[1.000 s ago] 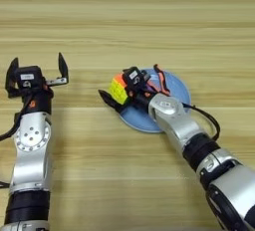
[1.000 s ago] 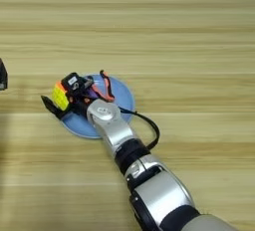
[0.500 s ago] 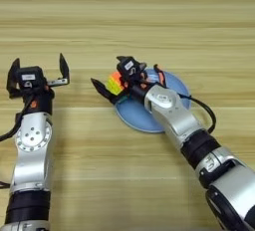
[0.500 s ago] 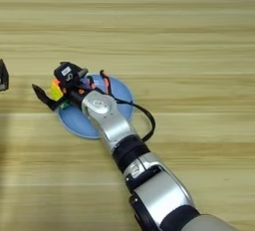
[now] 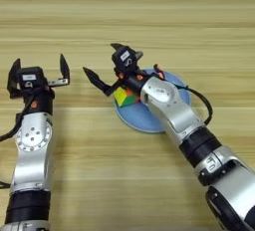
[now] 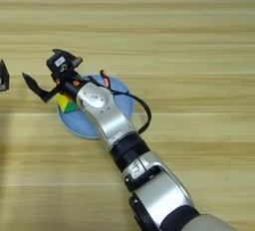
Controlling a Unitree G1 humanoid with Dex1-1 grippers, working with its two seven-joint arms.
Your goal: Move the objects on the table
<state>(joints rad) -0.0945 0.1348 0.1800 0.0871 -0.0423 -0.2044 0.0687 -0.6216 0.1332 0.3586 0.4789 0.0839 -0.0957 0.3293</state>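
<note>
Multicoloured, the puzzle cube (image 5: 124, 96) sits on the left edge of the light-blue plate (image 5: 149, 118) in the left eye view, showing yellow, green and red squares. The right claw (image 5: 102, 68) stands just beyond it on the far-left side, its two black fingers spread wide and holding nothing: one finger (image 5: 95, 80) reaches left over the bare desk (image 5: 199, 21), the other rises at the far side near the claw's black body. The cube lies right at the base of that claw, partly tucked under the wrist, not between the fingers. The right forearm crosses the plate from the near right and covers much of it; a black cable loops over the plate's right rim. Well apart to the left, the left claw (image 5: 39, 69) rests over the desk with its fingers wide and empty. No writing is readable.

Seen from the right eye view, the cube (image 6: 66, 104) again lies on the plate's (image 6: 79, 125) left rim, beside the open right claw (image 6: 42, 78). Only a sliver of the left claw (image 6: 3, 74) shows at the left edge.
</note>
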